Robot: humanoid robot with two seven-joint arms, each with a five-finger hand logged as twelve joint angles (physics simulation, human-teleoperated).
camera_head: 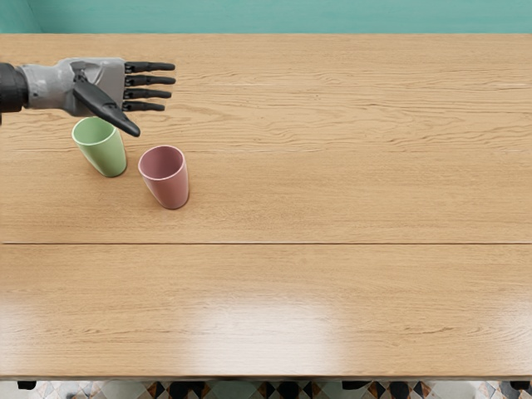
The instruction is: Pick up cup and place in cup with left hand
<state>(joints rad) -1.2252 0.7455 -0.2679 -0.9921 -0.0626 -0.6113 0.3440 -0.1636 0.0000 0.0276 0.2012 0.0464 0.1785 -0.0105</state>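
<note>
Smooth, plastic-looking cups (pixel 169 189) (pixel 106 154) stand on wood (pixel 332 199) (glossy in front).Green cup (pixel 108 155) and pink cup (pixel 170 189) look smooth, the table (pixel 349 199) wood (partly glossy).

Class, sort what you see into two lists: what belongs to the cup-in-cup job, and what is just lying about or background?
Job:
- green cup
- pink cup
- left hand, open above the table

Not job:
- no loose objects seen
- wooden table, the support
- teal background
- patterned floor

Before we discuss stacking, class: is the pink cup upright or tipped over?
Upright: the pink cup stands on the table, its open rim facing up.
</note>
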